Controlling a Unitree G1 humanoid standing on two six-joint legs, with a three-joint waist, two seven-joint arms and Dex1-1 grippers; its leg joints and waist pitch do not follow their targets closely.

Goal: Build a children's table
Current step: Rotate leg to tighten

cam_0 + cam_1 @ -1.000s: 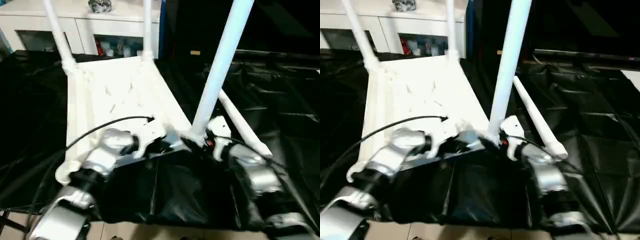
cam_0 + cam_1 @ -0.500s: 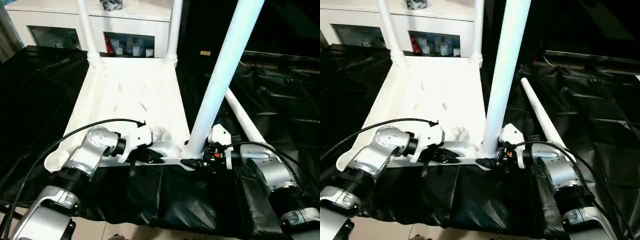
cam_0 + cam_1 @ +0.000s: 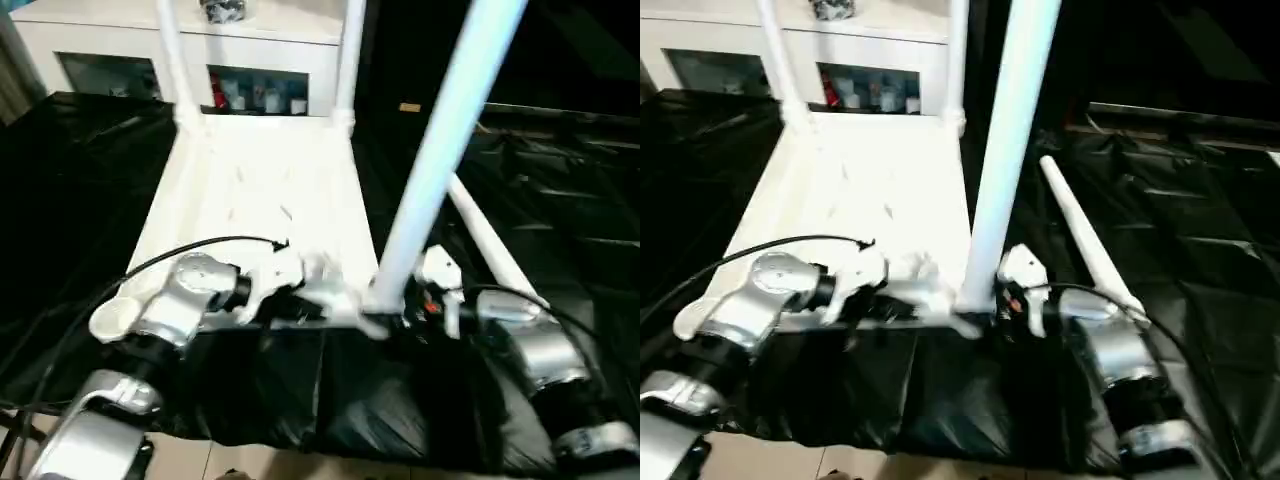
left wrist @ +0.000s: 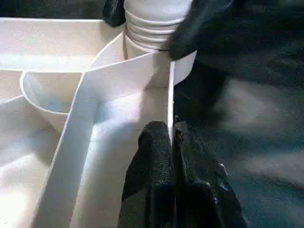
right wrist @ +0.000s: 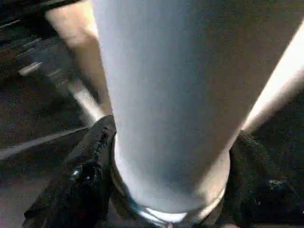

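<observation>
Your upturned tabletop point(image 3: 262, 190) lies on the black sheet point(image 3: 560, 200), with three legs standing in its corner sockets and a fourth leg point(image 3: 487, 243) lying loose beside it. Your left gripper point(image 4: 172, 142) has its fingers pinched together on the tabletop's near edge wall. Your right gripper point(image 5: 164, 156) reaches in level, its fingers point(image 5: 85, 175) clamped round the base of the near leg point(image 3: 430, 170).

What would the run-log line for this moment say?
stage: third leg at near socket | left claw: shut on tabletop rim | right claw: around leg base | fourth leg: lying on black sheet
</observation>
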